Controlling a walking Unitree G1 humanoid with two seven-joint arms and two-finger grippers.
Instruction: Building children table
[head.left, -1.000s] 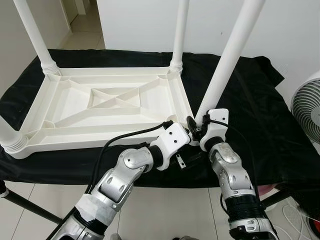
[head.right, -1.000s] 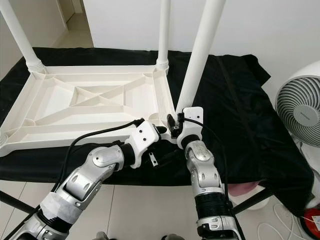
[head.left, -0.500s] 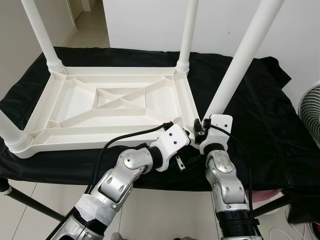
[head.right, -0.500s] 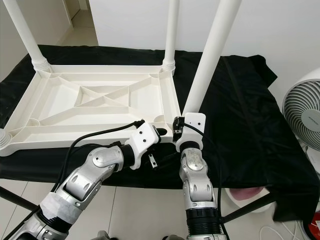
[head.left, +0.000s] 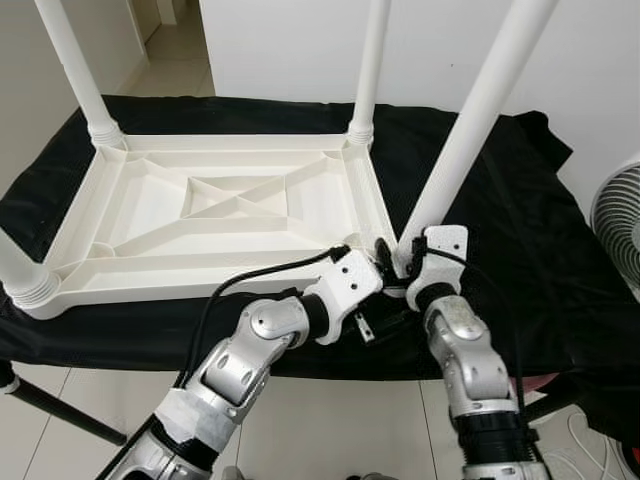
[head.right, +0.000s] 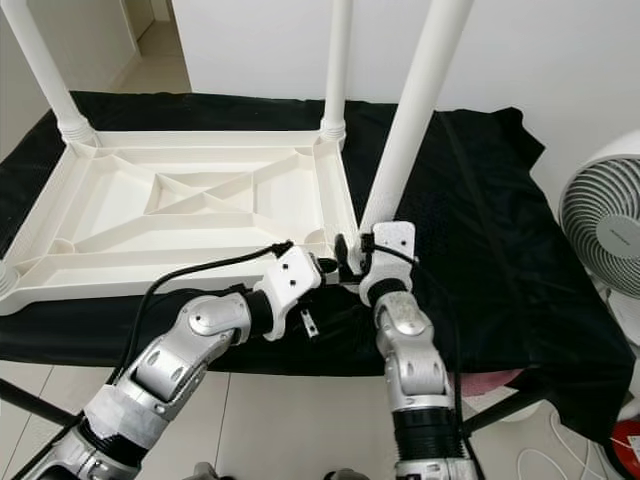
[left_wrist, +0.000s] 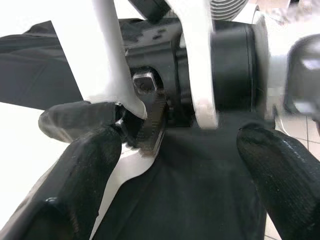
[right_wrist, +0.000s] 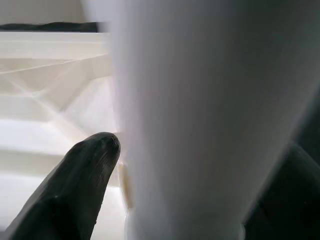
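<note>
The white table top (head.left: 220, 215) lies upside down on the black-draped worktop (head.left: 520, 250), three legs already standing in their corners. The right hand (head.left: 408, 262) is clasped around the base of the fourth leg (head.left: 465, 140) at the near corner. The left hand (head.left: 375, 262), just beside it, has its fingers spread apart, so seating this leg looks like the last step.

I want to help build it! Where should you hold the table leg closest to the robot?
Low on the near white leg, just above its socket, from the open front edge, as the right gripper does. It's a round post, so fingers close either side; probably steadiest there.
</note>
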